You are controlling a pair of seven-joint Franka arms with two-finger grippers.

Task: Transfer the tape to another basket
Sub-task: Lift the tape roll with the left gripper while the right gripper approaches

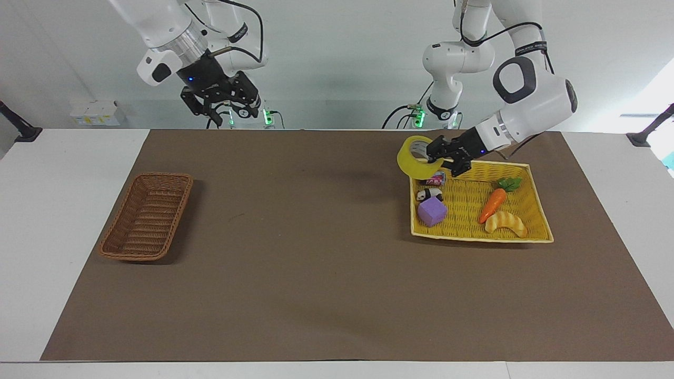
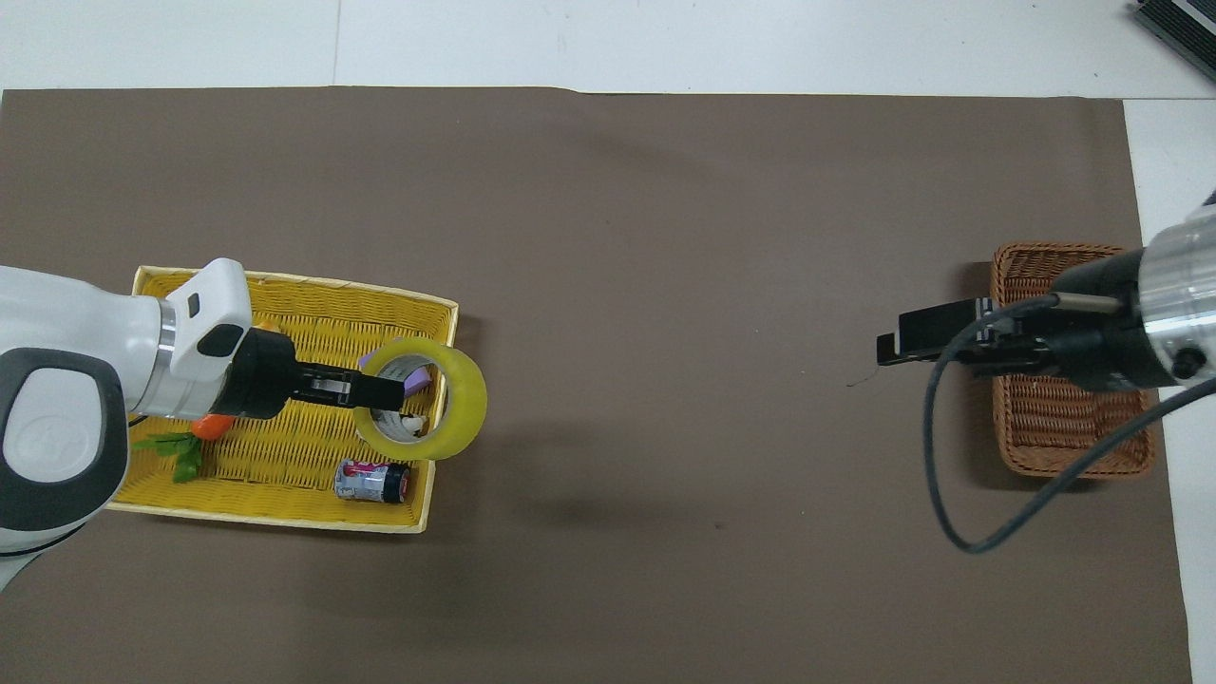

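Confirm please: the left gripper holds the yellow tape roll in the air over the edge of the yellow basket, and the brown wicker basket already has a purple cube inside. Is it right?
Not quite. The facing view shows the brown wicker basket empty; the purple cube lies in the yellow basket. The left gripper does hold the tape roll over that basket's edge.

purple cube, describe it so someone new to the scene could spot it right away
Find the flat yellow woven tray at the left arm's end of the table. The purple foam cube sits in its corner toward the table's middle, beside a small black-and-white panda figure; nothing else there is purple or blocky.
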